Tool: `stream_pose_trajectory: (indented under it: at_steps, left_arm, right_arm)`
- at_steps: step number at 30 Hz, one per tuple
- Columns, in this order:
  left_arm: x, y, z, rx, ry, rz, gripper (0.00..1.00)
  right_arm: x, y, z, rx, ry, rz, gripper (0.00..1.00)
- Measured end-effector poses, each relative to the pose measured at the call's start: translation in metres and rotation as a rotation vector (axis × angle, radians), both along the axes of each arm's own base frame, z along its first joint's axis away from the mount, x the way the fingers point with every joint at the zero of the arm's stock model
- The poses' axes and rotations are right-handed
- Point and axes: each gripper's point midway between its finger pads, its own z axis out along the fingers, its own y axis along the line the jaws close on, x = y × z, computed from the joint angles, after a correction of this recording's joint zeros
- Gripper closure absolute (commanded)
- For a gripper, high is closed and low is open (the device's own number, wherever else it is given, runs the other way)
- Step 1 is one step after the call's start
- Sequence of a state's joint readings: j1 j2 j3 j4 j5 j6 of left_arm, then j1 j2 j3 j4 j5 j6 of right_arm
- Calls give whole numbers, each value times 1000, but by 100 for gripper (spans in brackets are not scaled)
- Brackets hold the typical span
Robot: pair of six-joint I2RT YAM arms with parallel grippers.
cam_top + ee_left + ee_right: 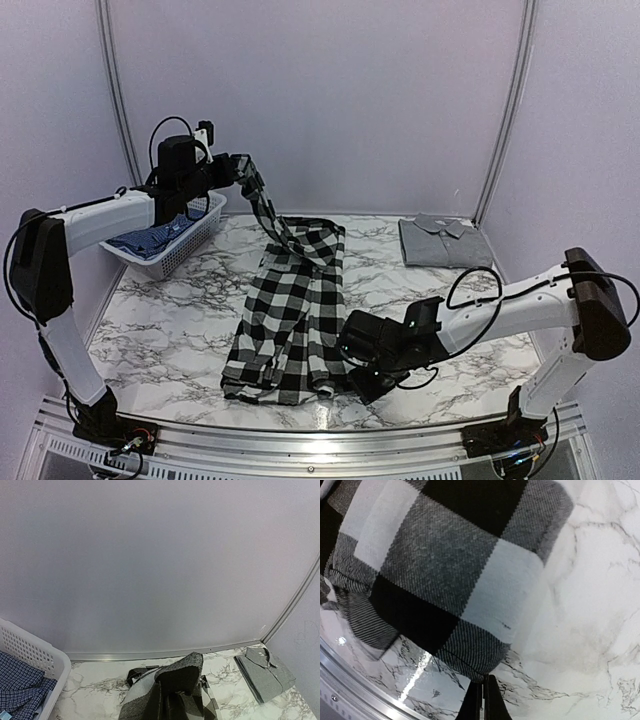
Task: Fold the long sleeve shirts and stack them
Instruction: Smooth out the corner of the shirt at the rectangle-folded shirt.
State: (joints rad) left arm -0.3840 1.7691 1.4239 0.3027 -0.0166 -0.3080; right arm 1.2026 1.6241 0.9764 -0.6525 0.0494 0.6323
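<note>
Closest to the lens in the right wrist view is my right hand (483, 682), its two fingers (476, 702) pressed together with no gap showing. The tips sit right at the near hem corner of the checked shirt (445, 575). I cannot tell whether any cloth is caught between them or whether they only touch its edge. From above, that same right hand (366, 384) lies low over the marble counter (160, 330), near the front edge, just beside the shirt's near right corner.

The checked shirt (290, 320) lies stretched lengthwise down the middle of the counter, bunched into long folds, with its hem toward me. One sleeve rises off the far end and runs up and to the left through the air to my left hand (243, 172). That hand is raised well above the counter and is closed tight, pinching the sleeve end. My left wrist camera shows its own dark fingertips against a hump of the shirt (172, 687) below it.

Under my left forearm, a white basket (200, 232) stands at the far left of the counter and holds blue checked cloth (150, 238). A folded grey shirt (440, 242) lies flat at the far right, well apart from the checked one.
</note>
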Motion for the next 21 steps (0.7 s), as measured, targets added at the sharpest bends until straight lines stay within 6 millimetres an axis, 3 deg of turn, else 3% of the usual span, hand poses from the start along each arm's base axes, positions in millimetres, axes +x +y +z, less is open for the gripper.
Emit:
stream_pose_trajectory:
  at_steps: [3, 8, 11, 15, 21]
  left_arm:
    - [0, 0, 0, 0, 0, -2, 100]
    - [0, -1, 0, 0, 0, -6, 100]
    - [-1, -3, 0, -2, 1, -17, 100]
    - [-2, -4, 0, -3, 1, -25, 100]
    - [-2, -4, 0, -3, 1, -27, 100]
  right_arm:
    - [-14, -3, -9, -33, -4, 15, 100]
    - [-33, 26, 2, 7, -41, 95, 74]
    - [-30, 32, 10, 25, -68, 103, 67]
    - [-23, 37, 26, 40, -108, 103, 66]
    - [2, 74, 65, 128, -178, 84, 71]
